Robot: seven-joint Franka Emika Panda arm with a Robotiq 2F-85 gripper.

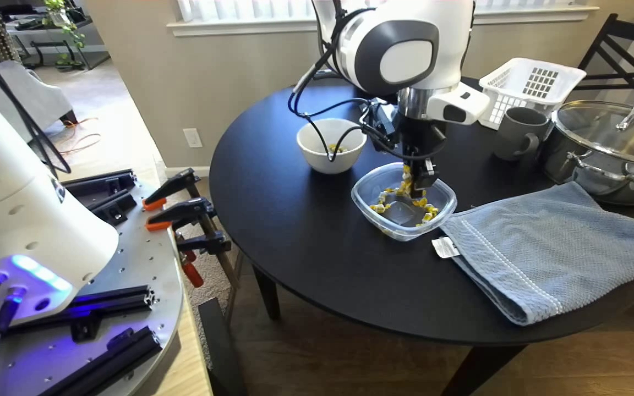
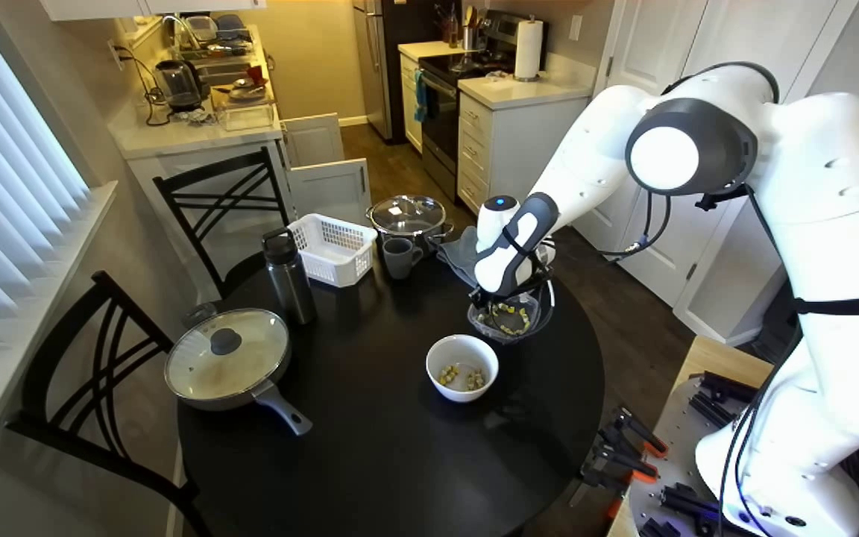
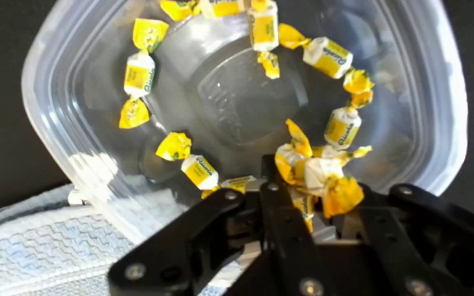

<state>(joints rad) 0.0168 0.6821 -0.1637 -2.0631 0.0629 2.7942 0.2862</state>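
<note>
Pinching Ricola candies [image 3: 323, 170], the gripper [image 3: 318, 179] hangs over the clear plastic container [image 3: 35, 86], inward from the edge of the round table [image 1: 306, 236]; grasping looks done, and the next move calls for steady pressure.

Window blinds [image 2: 12, 171] glow; glare on plastic container [image 3: 253, 98]; wrist view soft.

In an exterior view, the rim of the clear container [image 1: 399, 234] walls in the gripper [image 1: 417, 190] sideways, right of centre. The white bowl [image 1: 328, 161] stands at its upper left, a narrow passage between; the blue towel [image 1: 559, 253], gray mug [image 1: 518, 135] and pot [image 1: 608, 165] obstruct the right. A hand could pass over the tabletop [image 1: 295, 247] left of centre.
</note>
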